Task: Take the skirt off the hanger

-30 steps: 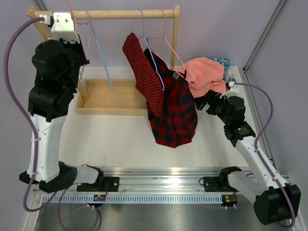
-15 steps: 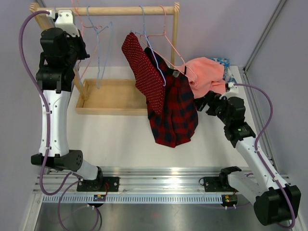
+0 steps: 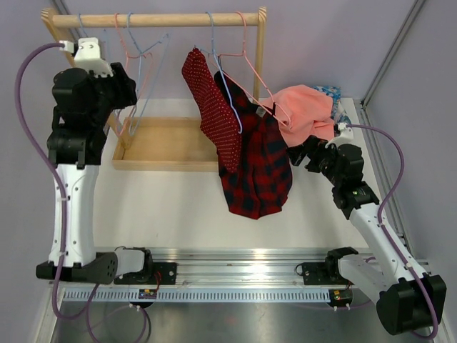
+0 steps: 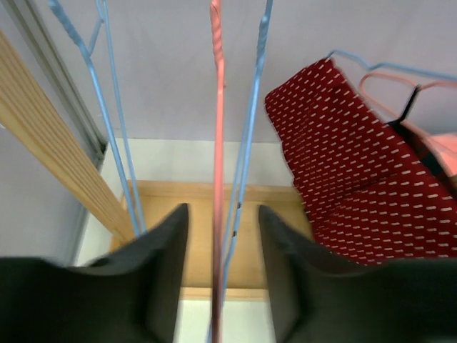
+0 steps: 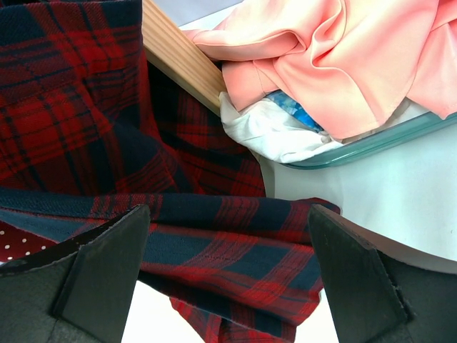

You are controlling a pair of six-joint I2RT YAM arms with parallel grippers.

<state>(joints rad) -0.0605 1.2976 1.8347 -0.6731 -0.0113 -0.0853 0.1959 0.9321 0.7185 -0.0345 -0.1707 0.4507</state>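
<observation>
Crowding the plaid skirt (image 3: 260,179): dotted garment (image 3: 214,114), pink cloth (image 3: 307,111), rack post (image 3: 260,57).

Along the far edge of the white table (image 3: 164,214), a wooden rack: top rail (image 3: 157,19), upright post (image 3: 260,50), shallow tray base (image 3: 164,165). Hung bare near the rail's left end, a pink hanger (image 4: 217,143) and a blue hanger (image 4: 247,136), close together. At the far right corner, a heaped pink cloth (image 3: 307,107) over a clear bin (image 5: 371,141), blue-patterned fabric (image 3: 330,91) just behind. Along the near edge, a metal track (image 3: 235,258)
</observation>
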